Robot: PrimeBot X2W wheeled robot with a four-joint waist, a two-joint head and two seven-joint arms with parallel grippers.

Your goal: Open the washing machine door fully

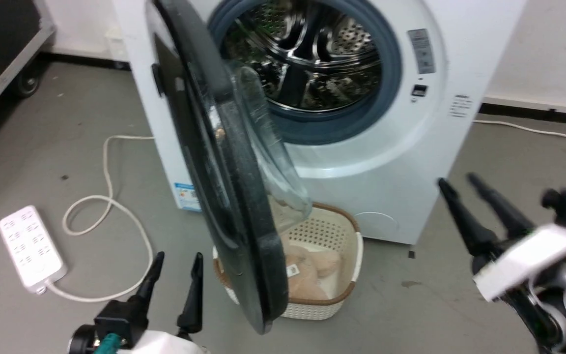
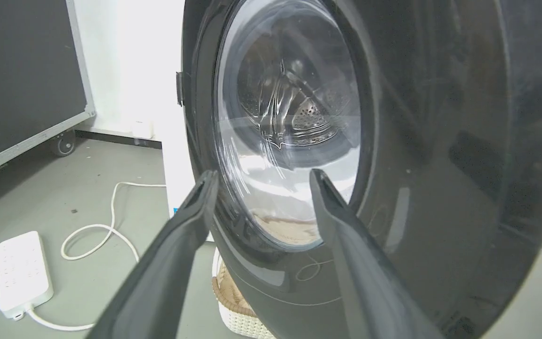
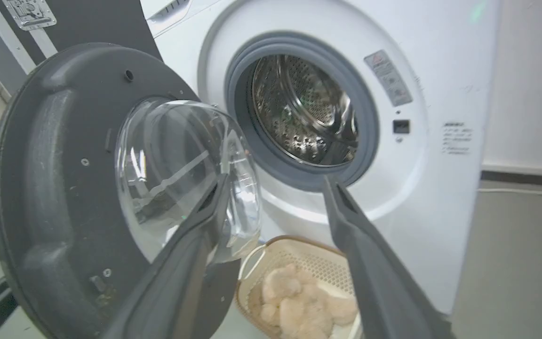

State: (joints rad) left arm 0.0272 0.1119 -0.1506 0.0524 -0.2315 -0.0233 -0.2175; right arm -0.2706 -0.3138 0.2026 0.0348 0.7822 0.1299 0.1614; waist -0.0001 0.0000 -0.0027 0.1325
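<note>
state | the washing machine door (image 1: 256, 246) is seen edge-on, swung half out from the washing machine (image 1: 401, 187) | left gripper (image 1: 177, 258) is spread open, empty, just beside its outer face, nearer | right gripper (image 1: 457, 181) is spread open, empty, well apart on its inner side

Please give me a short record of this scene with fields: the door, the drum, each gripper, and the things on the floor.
door: washing machine door swung out from the washing machine, not fully back
drum: mouth uncovered
left gripper: open, facing the door's outer side, holds nothing
right gripper: open, right of the door, holds nothing
floor: basket with a beige soft toy below the door; white power strip at left
</note>
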